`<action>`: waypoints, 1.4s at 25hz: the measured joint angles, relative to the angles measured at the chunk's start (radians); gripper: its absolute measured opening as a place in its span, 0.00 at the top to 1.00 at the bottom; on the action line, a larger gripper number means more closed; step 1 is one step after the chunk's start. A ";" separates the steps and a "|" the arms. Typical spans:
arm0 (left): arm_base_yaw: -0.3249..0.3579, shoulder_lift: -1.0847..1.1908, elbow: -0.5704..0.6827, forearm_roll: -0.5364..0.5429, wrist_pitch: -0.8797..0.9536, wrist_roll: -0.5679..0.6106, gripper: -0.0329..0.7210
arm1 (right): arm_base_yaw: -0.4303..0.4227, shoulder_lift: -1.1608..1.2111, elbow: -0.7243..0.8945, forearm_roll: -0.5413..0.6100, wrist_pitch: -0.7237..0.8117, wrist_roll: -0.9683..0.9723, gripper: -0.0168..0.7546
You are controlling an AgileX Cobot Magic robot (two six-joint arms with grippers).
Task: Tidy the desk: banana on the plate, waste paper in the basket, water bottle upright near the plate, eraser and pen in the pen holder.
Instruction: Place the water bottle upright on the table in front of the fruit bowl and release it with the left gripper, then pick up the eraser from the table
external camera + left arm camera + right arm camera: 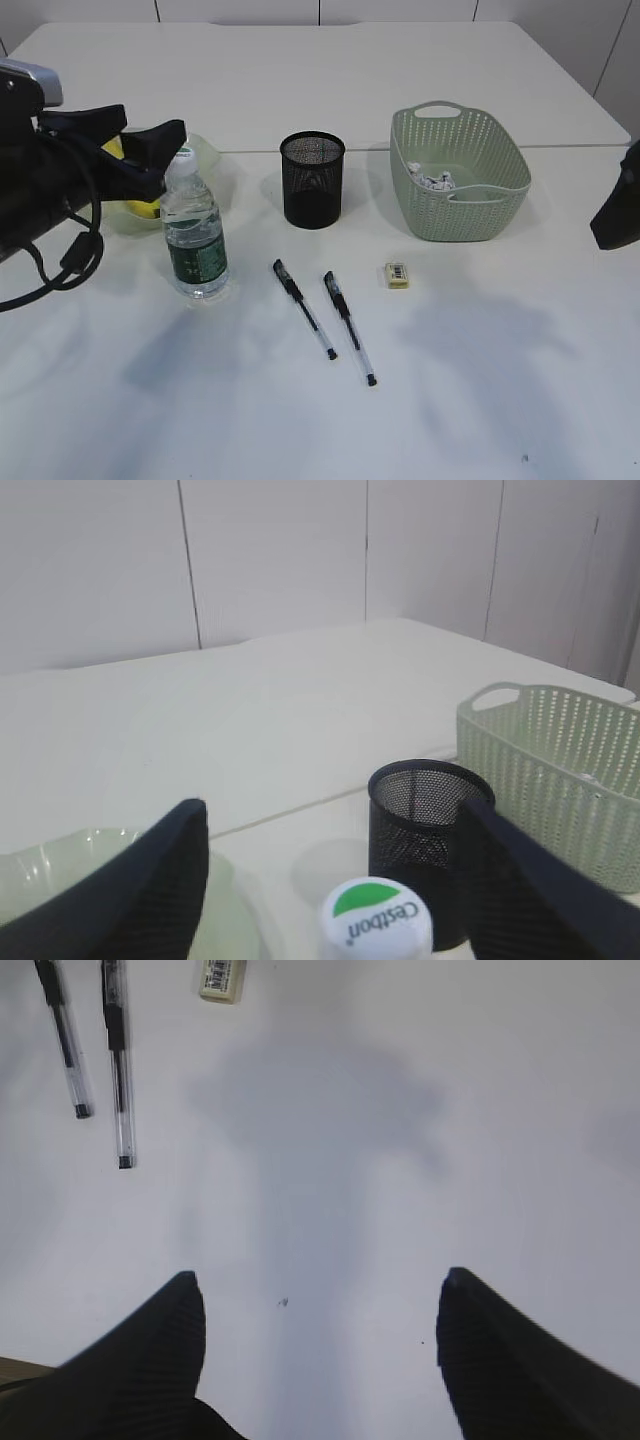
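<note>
The water bottle stands upright beside the pale green plate; its white and green cap shows in the left wrist view. The banana lies on the plate, mostly hidden by my left arm. My left gripper is open just above the cap, with the fingers apart. Two pens and the eraser lie on the table in front of the black mesh pen holder. Crumpled paper lies in the green basket. My right gripper is open and empty over bare table.
The pens and the eraser also show at the top left of the right wrist view. The pen holder and the basket show in the left wrist view. The right arm sits at the right edge.
</note>
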 joint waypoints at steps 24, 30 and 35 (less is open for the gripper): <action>0.251 -0.199 0.004 -0.212 0.673 -0.062 0.25 | 0.000 0.000 0.000 0.000 -0.041 0.000 0.28; 0.251 -0.209 -0.086 -0.210 1.194 -0.068 0.27 | 0.000 0.000 0.000 0.000 -0.067 0.000 0.28; 0.251 -0.209 -0.204 -0.208 1.547 -0.007 0.27 | 0.000 0.002 0.000 0.003 -0.085 0.000 0.28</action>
